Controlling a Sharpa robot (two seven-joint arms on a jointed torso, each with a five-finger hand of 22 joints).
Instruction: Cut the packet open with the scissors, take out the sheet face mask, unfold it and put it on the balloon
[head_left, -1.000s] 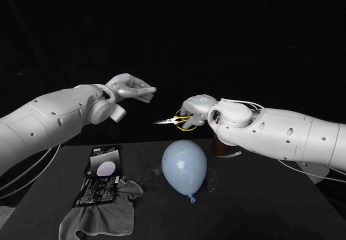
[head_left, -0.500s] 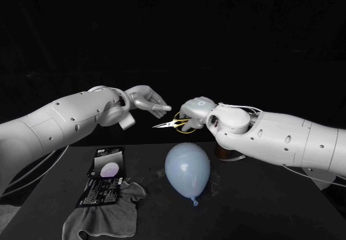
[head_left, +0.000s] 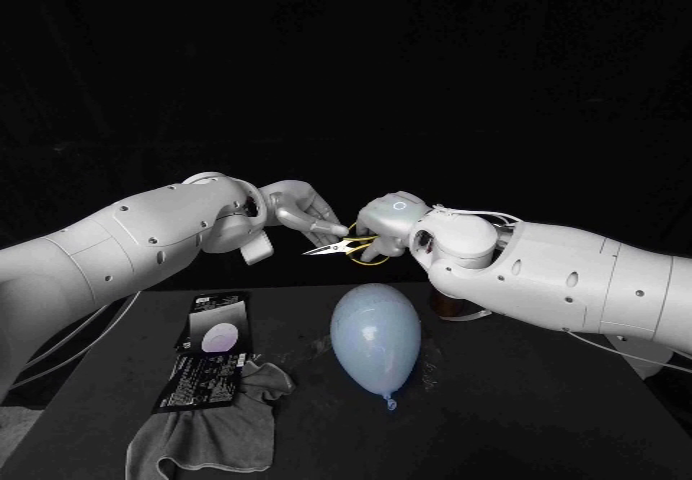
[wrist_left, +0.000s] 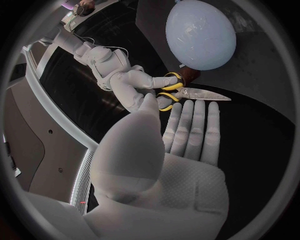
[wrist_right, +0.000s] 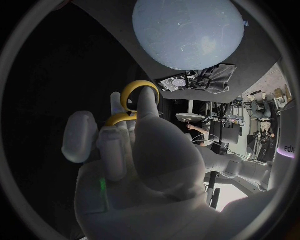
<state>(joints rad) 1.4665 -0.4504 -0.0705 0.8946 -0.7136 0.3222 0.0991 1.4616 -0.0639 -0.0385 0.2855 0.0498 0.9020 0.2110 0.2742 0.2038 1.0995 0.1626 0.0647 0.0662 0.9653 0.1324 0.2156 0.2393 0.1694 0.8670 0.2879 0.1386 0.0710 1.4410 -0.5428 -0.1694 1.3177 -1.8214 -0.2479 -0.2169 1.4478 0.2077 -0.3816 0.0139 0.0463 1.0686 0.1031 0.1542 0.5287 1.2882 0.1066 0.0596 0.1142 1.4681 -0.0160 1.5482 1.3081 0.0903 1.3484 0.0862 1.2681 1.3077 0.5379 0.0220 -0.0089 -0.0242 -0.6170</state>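
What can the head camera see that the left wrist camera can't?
Head view, not the left wrist view: the packet lying flat, with a grey cloth at its near end. Left wrist view, not the head view: the left hand's bare palm, fingers straight, holding nothing. Both: the balloon, and the scissors, which the right hand holds by their yellow handles.

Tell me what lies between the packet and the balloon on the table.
Mostly bare black table, seen in the head view. The grey cloth under the packet pokes a corner toward the balloon without reaching it.
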